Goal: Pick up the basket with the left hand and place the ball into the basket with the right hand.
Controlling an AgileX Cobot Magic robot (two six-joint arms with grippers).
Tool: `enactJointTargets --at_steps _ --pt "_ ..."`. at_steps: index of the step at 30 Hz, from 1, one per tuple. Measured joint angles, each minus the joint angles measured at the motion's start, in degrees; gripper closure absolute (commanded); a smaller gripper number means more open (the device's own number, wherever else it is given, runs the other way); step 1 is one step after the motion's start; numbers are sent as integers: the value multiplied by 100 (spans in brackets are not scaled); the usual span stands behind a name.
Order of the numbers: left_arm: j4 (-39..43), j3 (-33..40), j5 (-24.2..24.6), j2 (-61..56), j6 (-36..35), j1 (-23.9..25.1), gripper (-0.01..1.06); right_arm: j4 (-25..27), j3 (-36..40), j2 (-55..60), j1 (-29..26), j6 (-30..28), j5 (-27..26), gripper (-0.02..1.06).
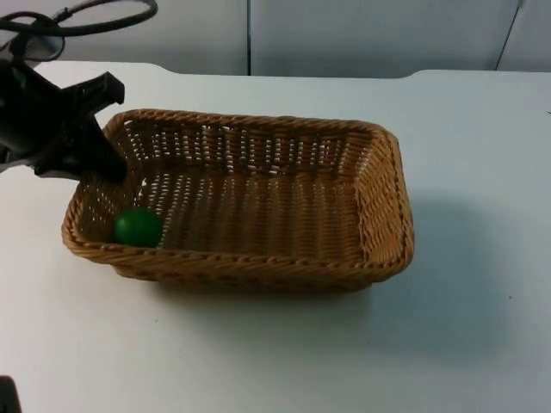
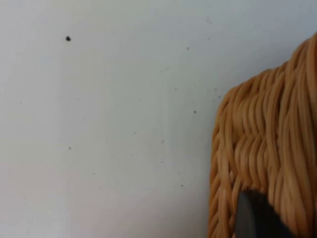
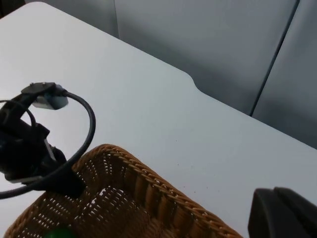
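Observation:
A woven wicker basket takes up the middle of the top view. A green ball lies inside it, in the front left corner. My left gripper is shut on the basket's left rim, one finger inside the wall. In the left wrist view the basket's outer wall hangs over the white table, with a black fingertip against it. My right gripper is held high and back from the basket, waiting; from there a sliver of the ball and the left gripper show.
The white table runs out on every side of the basket. A grey partition wall closes off the far edge. A soft shadow lies on the table to the right of the basket.

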Motion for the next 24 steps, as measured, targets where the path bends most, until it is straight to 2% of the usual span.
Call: enactJointTargets --at_steps 2,5,6,10,11,13,15,24 --pt "16 0 -45 70 0 0 98 1 0 0 0 0 10 105" --pt "37 0 -126 198 0 0 86 8 0 0 0 0 10 105" --pt "37 0 -139 244 0 0 86 8 0 0 0 0 10 105" --pt "-34 0 -150 306 0 0 56 8 0 0 0 0 10 105" --pt "-57 0 -150 312 0 0 56 8 0 0 0 0 10 105" --pt "-80 0 -198 312 0 0 41 8 0 0 0 0 10 105" --pt "-88 0 -226 312 0 0 33 8 0 0 0 0 10 105" --pt "-93 0 -290 312 0 0 31 8 0 0 0 0 -9 105"
